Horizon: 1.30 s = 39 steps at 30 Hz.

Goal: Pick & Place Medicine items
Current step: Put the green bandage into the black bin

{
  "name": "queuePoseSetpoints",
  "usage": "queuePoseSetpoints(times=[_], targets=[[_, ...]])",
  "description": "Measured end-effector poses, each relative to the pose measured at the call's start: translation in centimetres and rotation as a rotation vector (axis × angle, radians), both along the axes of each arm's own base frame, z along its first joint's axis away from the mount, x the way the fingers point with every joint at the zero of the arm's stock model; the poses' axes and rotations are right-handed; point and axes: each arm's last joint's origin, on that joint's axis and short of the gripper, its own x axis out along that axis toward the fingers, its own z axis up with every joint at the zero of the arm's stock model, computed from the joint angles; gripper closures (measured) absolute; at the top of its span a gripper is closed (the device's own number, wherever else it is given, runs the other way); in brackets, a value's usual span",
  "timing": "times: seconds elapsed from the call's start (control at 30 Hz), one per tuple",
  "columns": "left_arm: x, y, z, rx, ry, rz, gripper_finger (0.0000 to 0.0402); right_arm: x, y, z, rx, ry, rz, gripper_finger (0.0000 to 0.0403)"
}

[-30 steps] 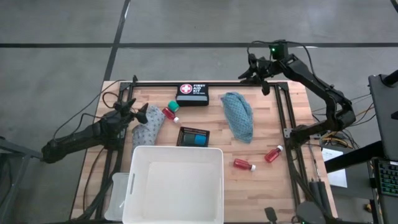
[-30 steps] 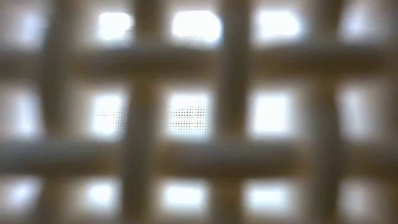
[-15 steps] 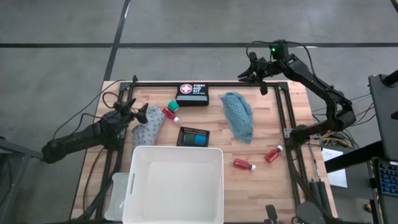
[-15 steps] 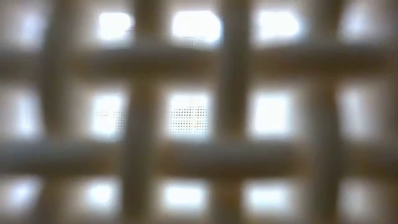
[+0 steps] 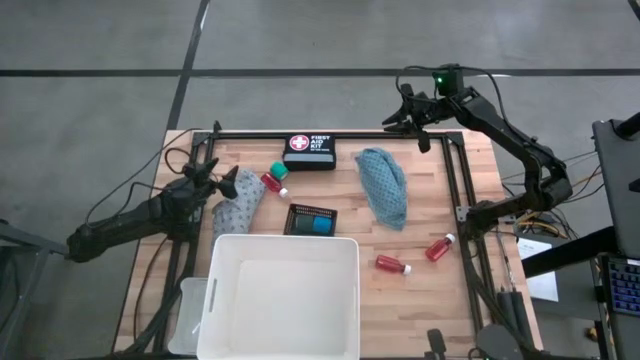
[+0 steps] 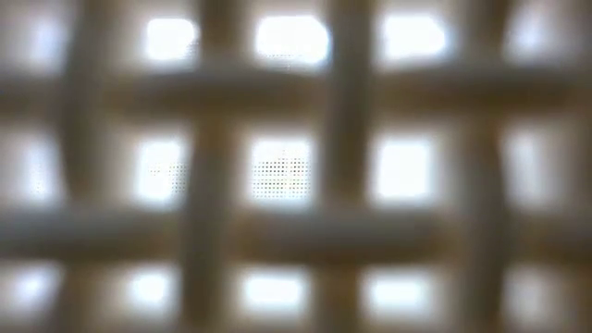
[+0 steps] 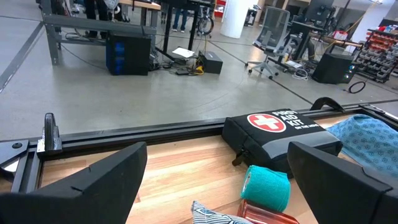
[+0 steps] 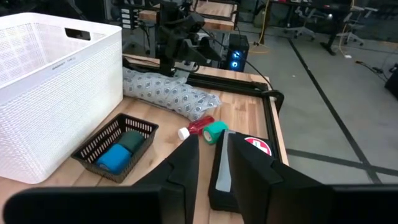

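In the high view my left gripper point(image 5: 228, 182) hovers open over the far end of the grey patterned cloth point(image 5: 238, 206), whose tip shows between its fingers in the left wrist view point(image 7: 208, 214). Beside it lie a red bottle point(image 5: 274, 184) and a green bandage roll. A blue bandage roll sits in the black mesh tray point(image 5: 311, 211). The teal cloth point(image 5: 384, 186) lies crumpled in the middle. Two red bottles point(image 5: 392, 264) point(image 5: 439, 247) lie on their sides at the right. My right gripper point(image 5: 408, 118) waits above the far edge, fingers nearly together.
A black first aid kit point(image 5: 310, 152) lies along the far rail. The big white tub point(image 5: 280, 295) fills the near middle, and its lattice wall point(image 6: 296, 166) blocks the low view. Bare wood lies between the teal cloth and the two right-hand bottles.
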Motion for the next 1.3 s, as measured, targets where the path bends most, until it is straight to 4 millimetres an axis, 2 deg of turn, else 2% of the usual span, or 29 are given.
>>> queuePoseSetpoints(times=[0.2,0.33,0.47,0.53,0.67,0.77,1.03,1.3], targets=[[0.0,0.0,0.0,-0.004,0.002,-0.01,0.0009,0.0,0.0,0.0,0.0,0.0,0.0,0.0317],[0.2,-0.3,-0.1,-0.048,0.036,-0.159,0.0009,0.0,0.0,0.0,0.0,0.0,0.0,0.0323],[0.5,-0.7,0.3,-0.003,0.128,-0.359,0.0009,0.0,0.0,0.0,0.0,0.0,0.0,0.033],[0.7,-0.8,0.4,-0.026,0.117,-0.393,0.0009,0.0,0.0,0.0,0.0,0.0,0.0,0.0333],[0.7,-0.8,0.5,-0.157,0.036,-0.355,0.0009,0.0,0.0,0.0,0.0,0.0,0.0,0.0334],[0.7,-0.8,0.8,-0.236,0.041,-0.349,0.0009,0.0,0.0,0.0,0.001,0.0,0.0,0.033],[1.4,-0.5,3.9,-0.204,0.12,-0.354,0.0009,0.0,0.0,0.0,0.001,0.001,0.0,0.0318],[2.4,0.5,4.3,-0.368,0.145,-0.271,0.0009,0.0,0.0,0.0,0.001,0.001,0.0,0.0315]])
